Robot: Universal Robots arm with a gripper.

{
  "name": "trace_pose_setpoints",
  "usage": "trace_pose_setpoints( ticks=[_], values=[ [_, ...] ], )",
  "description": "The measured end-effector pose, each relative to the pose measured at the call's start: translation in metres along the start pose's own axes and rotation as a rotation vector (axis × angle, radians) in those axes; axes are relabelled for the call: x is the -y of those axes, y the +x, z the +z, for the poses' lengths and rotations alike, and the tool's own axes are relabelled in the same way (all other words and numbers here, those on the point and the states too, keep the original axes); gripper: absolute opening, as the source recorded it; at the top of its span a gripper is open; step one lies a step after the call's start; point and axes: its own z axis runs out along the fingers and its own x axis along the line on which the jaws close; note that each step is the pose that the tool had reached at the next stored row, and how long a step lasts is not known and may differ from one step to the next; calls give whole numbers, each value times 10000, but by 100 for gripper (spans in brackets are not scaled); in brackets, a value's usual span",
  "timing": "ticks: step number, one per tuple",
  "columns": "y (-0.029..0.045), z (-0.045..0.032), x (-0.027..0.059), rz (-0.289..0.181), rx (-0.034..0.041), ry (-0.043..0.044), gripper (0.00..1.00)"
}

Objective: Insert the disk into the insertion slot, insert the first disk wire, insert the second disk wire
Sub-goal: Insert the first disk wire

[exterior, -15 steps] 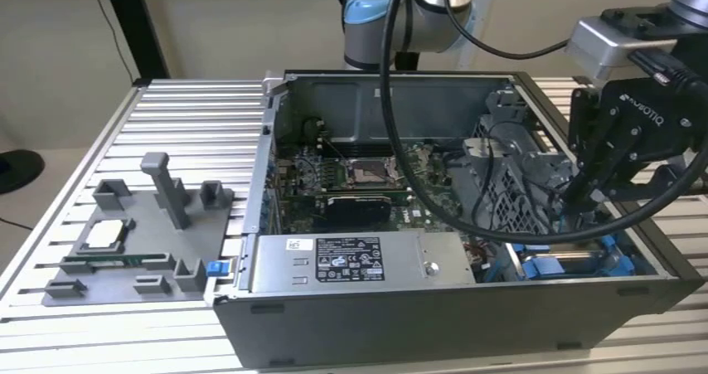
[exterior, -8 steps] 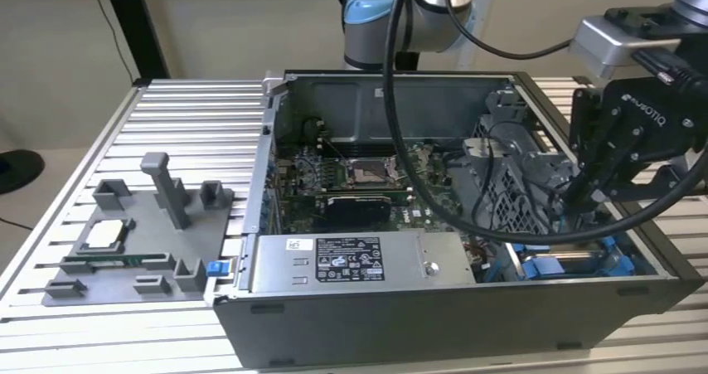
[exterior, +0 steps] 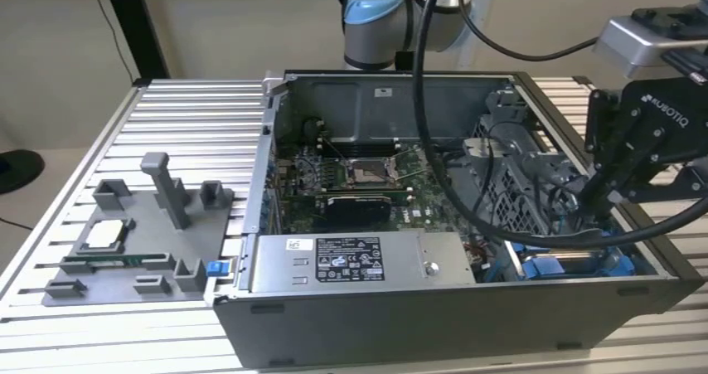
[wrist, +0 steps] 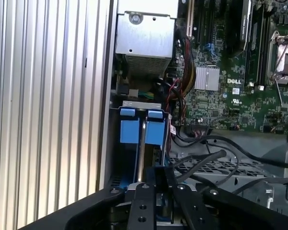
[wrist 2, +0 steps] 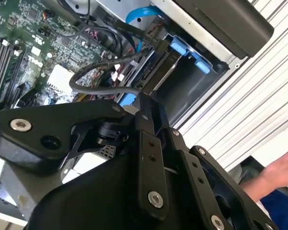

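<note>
- Gripper (exterior: 583, 212) reaches, in the exterior view, into the open computer case (exterior: 443, 316) at the corner on the exterior view's right, just above the disk (exterior: 550, 268) in its blue frame.
- In the second wrist view the fingers (wrist 2: 149, 143) are pressed together, and a black wire (wrist 2: 93, 87) ends at their tips.
- In the first wrist view the disk sits inside the insertion slot (wrist: 140, 103), just beyond the fingertips.
</note>
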Motion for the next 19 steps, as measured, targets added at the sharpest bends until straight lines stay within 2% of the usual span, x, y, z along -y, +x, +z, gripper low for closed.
trace_pose_setpoints(
  ticks=[7, 11, 19],
  values=[
    [33, -2, 144, 4, 9, -187, 0],
    [47, -1, 179, 27, 16, -303, 0],
    [48, 1, 180, 32, 17, -316, 0]
  ],
)
